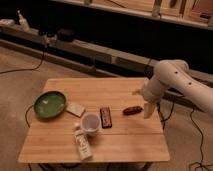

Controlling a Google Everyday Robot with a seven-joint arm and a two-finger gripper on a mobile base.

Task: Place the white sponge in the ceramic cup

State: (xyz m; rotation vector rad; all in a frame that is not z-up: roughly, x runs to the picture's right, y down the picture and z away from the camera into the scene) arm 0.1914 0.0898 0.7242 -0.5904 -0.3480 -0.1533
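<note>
Tool sits at the right edge of the desk, on the end of the white arm coming in from the right. Fingers are spread wide, one pointing down, nothing between them. It's just right of a small red-brown packet, but not touching it; how high it is, hard to say from this angle. Sponge lies flat on the desk, left of centre, just beside the right rim of the green plate, well apart from the tool. Cup stands upright near the sponge, toward the front edge, mouth up; the sponge isn't in it. A dark flat bar lies just right of the cup. A white carton lies on its side in front of the cup, touching or nearly touching it.
</note>
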